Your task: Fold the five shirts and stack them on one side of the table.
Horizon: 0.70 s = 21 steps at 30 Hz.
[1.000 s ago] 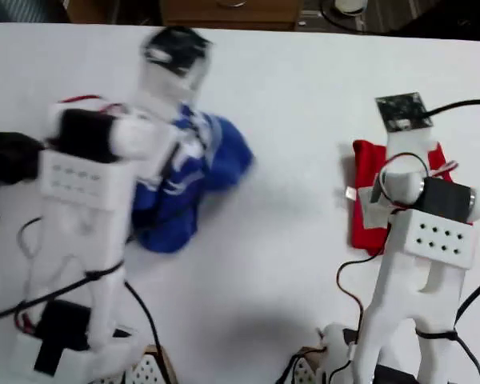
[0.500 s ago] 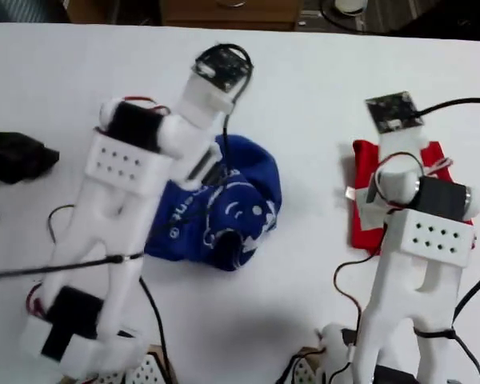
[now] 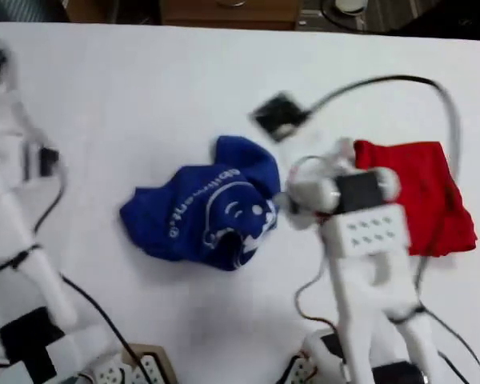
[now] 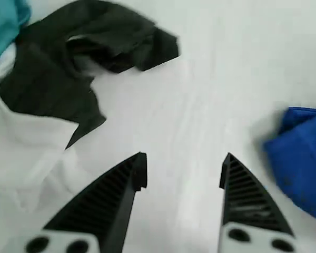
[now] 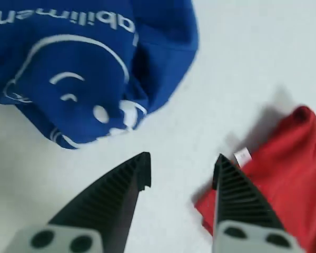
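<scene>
Half a second ago the left arm (image 3: pixel 16 232) leaned over the blue shirt (image 3: pixel 204 212). It has since swung away to the far left edge of the high view, and the shirt now lies uncovered in a crumpled heap at the centre of the white table (image 3: pixel 128 96), its printed face and lettering up. The right arm (image 3: pixel 368 240), which stood over the red shirt (image 3: pixel 416 196), has shifted left. That shirt now shows almost whole at the right of the frame, folded into a rough square and apart from the blue one. The right gripper (image 5: pixel 183 163) hangs above bare table in the gap between the two shirts, its jaws apart and holding nothing. In its wrist view the blue shirt (image 5: pixel 79 68) lies beyond one finger and the red shirt (image 5: pixel 274 174), with a small white tag (image 5: pixel 243 156) at its edge, lies just beside the other. The left gripper (image 4: pixel 184 161) also has its jaws spread and empty over bare table. Its wrist view shows a rumpled black shirt (image 4: pixel 68 68) lying partly on a white shirt (image 4: pixel 26 153), with a turquoise garment (image 4: pixel 5 21) at the edge next to them. A corner of the blue shirt (image 4: pixel 300 158) sits on the opposite side, well apart from that pile.
</scene>
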Tool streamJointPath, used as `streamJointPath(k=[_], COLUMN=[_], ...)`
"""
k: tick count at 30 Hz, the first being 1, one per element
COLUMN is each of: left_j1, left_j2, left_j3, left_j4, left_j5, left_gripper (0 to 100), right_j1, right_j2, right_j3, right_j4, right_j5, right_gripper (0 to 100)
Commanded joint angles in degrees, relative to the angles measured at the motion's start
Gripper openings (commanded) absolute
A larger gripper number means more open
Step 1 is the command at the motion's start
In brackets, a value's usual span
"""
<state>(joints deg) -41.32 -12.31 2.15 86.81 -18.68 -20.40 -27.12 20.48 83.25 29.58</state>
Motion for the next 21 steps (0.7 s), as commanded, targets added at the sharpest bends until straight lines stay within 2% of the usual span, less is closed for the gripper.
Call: streamJointPath(k=[1, 6, 11, 16, 21], left_j1=[-10.46, -20.31, -26.37, -29.1, -29.1], left_j2=[-2.37, -2.37, -2.37, -2.37, -2.37], left_j3=[8.22, 19.3, 25.27, 26.15, 26.15], left_j4=[-8.0, -16.44, -22.07, -22.33, -22.24], left_j5=[-3.43, -8.18, -9.41, -9.49, -10.02], left_gripper=[25, 25, 25, 25, 25], right_j1=[-9.36, -20.0, -26.33, -27.3, -23.34], right_j2=[6.29, 16.66, 27.74, 38.73, 48.4], right_j3=[-0.79, -6.77, -14.86, -19.34, -23.82], right_j4=[-4.26, -5.76, -5.76, -5.76, -5.76], right_j5=[0.0, 0.0, -0.09, -0.09, 0.35], right_gripper=[20.2, 20.2, 20.2, 20.2, 20.0])
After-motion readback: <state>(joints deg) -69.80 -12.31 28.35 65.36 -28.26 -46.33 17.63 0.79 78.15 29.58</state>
